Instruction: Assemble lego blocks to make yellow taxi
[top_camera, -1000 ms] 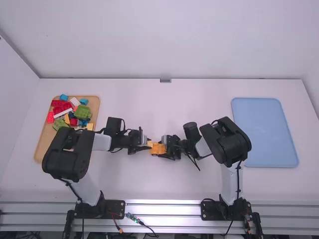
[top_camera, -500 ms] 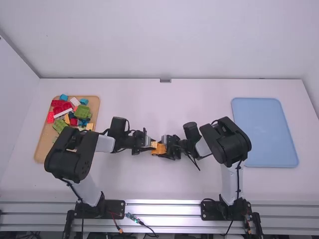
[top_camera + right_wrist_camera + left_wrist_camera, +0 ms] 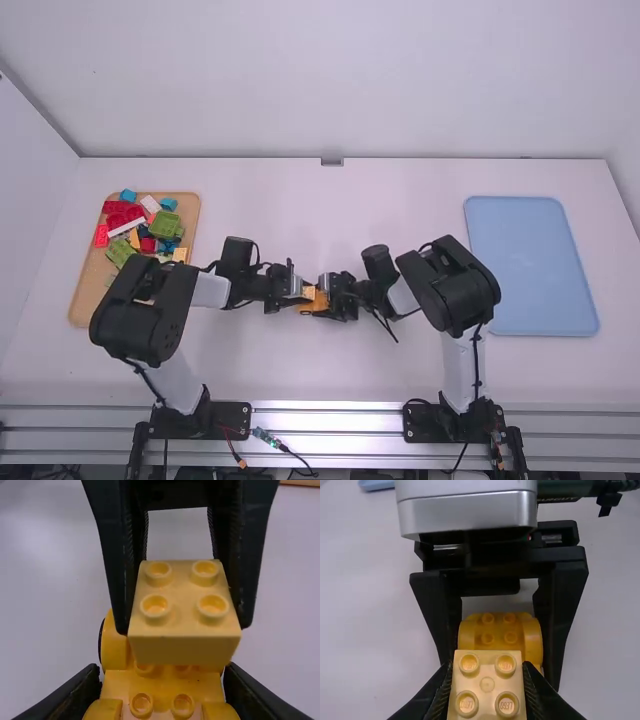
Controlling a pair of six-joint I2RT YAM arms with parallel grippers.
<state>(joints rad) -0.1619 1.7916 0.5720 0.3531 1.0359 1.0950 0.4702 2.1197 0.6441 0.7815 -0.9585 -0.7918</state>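
Observation:
Close together near mid-table are my left gripper (image 3: 300, 289) and my right gripper (image 3: 327, 295). In the left wrist view my left gripper (image 3: 487, 680) is shut on a pale yellow brick (image 3: 487, 684) with four studs facing the camera. My right gripper (image 3: 161, 674) has its fingers on both sides of the darker yellow taxi body (image 3: 114, 647), which has rounded parts and studs. The pale brick (image 3: 184, 615) overlaps the body's studs in the right wrist view; whether they touch or are joined I cannot tell.
On the left, a wooden tray (image 3: 82, 290) holds a pile of red, green, blue, white and yellow bricks, near the left arm. A blue tray (image 3: 530, 265) lies at the right, beyond the right arm.
Over the last second my left gripper has shifted right with the pale brick, toward the taxi body. My right gripper has since moved slightly left with the body.

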